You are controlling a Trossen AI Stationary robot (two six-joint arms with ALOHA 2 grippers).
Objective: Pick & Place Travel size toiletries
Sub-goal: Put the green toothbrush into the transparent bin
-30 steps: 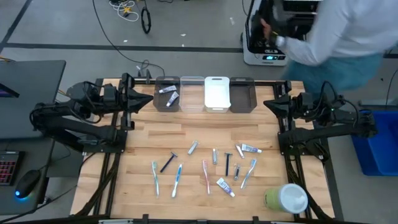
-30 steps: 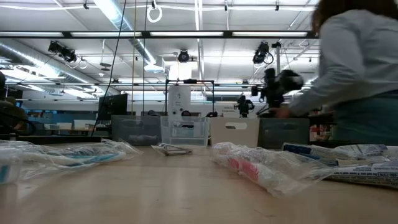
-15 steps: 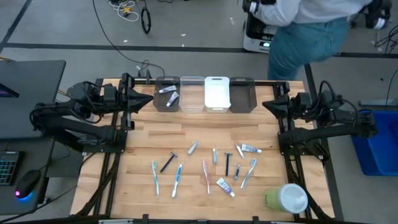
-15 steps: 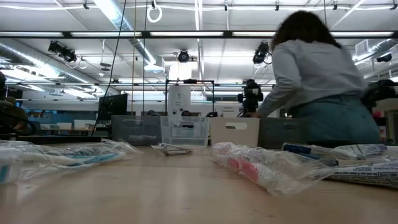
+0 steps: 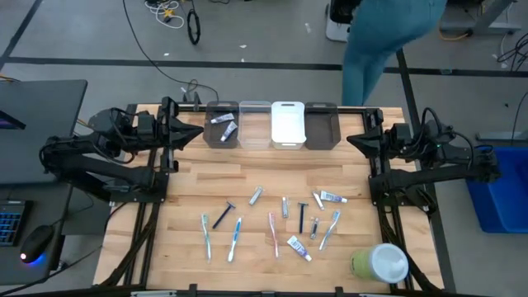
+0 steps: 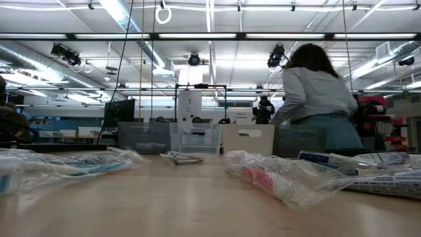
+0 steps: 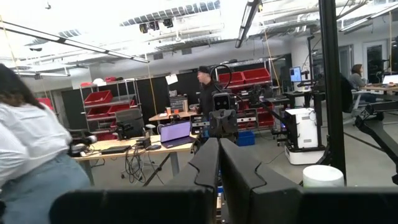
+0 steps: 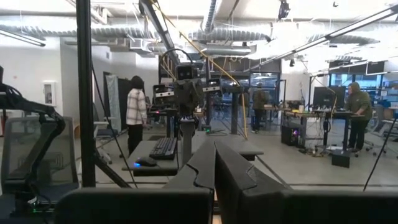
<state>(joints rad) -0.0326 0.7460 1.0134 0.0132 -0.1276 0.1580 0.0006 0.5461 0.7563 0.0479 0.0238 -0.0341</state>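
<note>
Only person (image 5: 386,33) beyond far edge has moved, stepping further from table (image 5: 190,186); both arms and all items unchanged. Near right corner: large green-and-white container (image 5: 379,263). Across table's near half: toiletries (image 5: 272,223) lie scattered and unsorted, toothbrushes, razors, small tubes. Far edge: row of bins (image 5: 271,124); leftmost dark bin (image 5: 222,125) holds two small items, rest look empty. Judgement: task barely begun, nearly everything left. Left gripper (image 5: 198,133) at far left corner, right gripper (image 5: 353,140) at far right; both fingers pressed together, holding nothing.
</note>
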